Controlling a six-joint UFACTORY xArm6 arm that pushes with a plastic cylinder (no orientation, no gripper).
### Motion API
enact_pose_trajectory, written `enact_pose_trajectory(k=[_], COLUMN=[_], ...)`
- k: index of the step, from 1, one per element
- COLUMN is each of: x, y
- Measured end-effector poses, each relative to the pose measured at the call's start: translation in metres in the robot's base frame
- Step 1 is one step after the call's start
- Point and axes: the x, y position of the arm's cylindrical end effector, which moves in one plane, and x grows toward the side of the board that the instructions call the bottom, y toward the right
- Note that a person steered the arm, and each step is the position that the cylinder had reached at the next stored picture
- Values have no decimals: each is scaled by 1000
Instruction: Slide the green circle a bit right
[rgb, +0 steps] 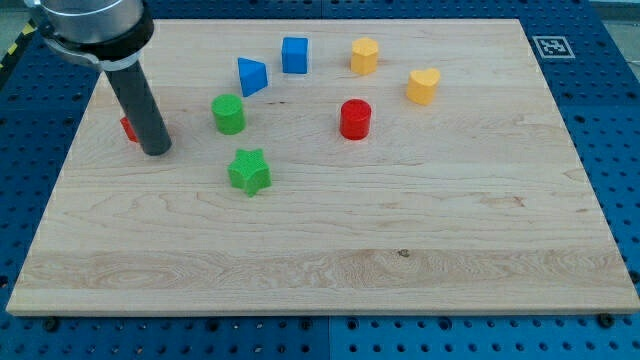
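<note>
The green circle (229, 114) stands on the wooden board (330, 260) in the upper left part. My tip (157, 151) rests on the board to the left of the green circle and slightly below it, with a gap between them. The rod leans up toward the view's top left. A red block (128, 128) is mostly hidden behind the rod. A green star (249, 171) lies below and just right of the green circle.
A blue triangle (252, 76) and a blue cube (295, 54) sit above right of the green circle. A red cylinder (355, 119) lies to its right. A yellow hexagon (365, 55) and a yellow heart (424, 86) sit further right.
</note>
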Motion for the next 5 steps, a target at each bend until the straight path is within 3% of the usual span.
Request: enact_pose_trajectory(k=[2, 3, 5], x=[-17, -49, -54], y=[7, 24, 88])
